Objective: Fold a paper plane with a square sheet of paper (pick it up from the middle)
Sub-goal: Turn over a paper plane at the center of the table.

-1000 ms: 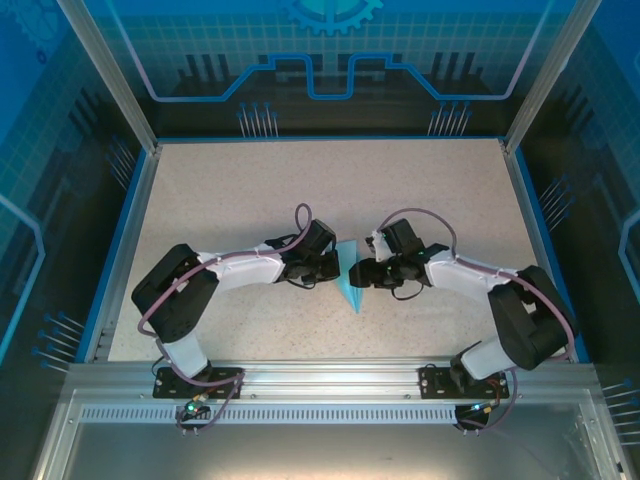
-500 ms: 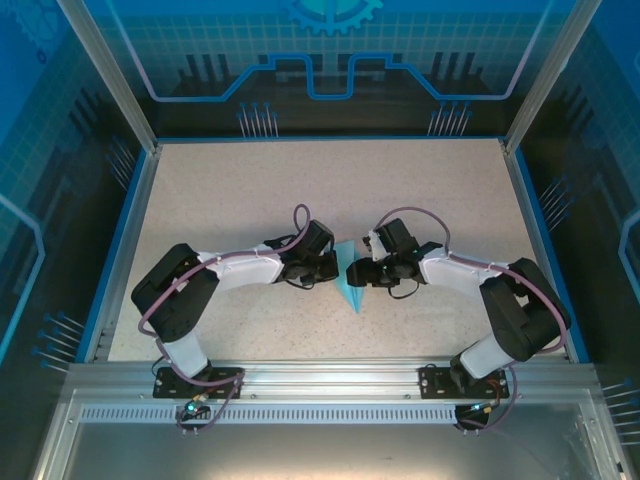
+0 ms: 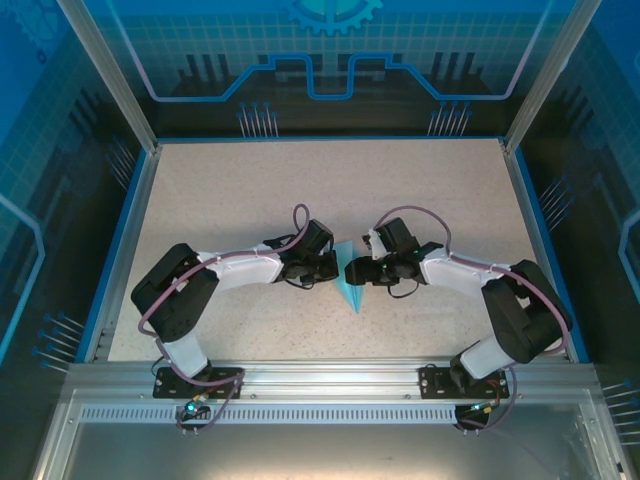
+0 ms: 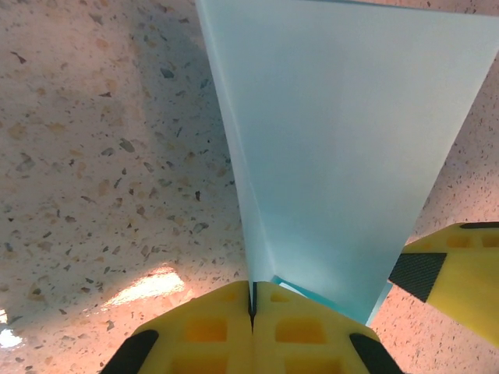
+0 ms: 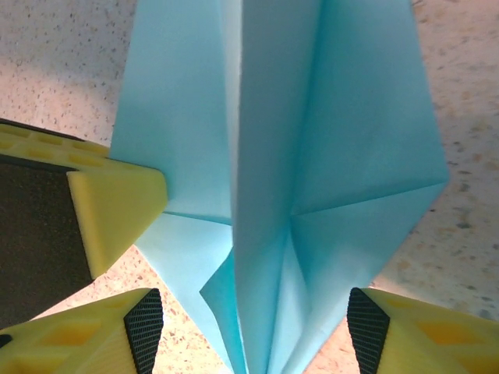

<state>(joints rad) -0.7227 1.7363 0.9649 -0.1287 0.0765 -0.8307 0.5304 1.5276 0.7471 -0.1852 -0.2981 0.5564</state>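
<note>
The light-blue paper plane (image 3: 349, 280) lies at the middle of the table, a narrow triangle with its tip toward the arms. My left gripper (image 3: 334, 268) reaches it from the left. In the left wrist view that gripper (image 4: 253, 300) is shut on a raised flap of the paper plane (image 4: 351, 156). My right gripper (image 3: 355, 272) meets the plane from the right. In the right wrist view it (image 5: 256, 327) stands open, its fingers on either side of the creased layers of the paper plane (image 5: 273, 156), not pressing them.
The speckled table (image 3: 250, 200) has a blue rim and metal posts at its corners. The two grippers sit very close together: one yellow finger of the left one (image 5: 109, 206) touches the paper beside the right gripper's fingers.
My right gripper has edged left, closer onto the paper. The left arm and the plane have stayed where they were.
</note>
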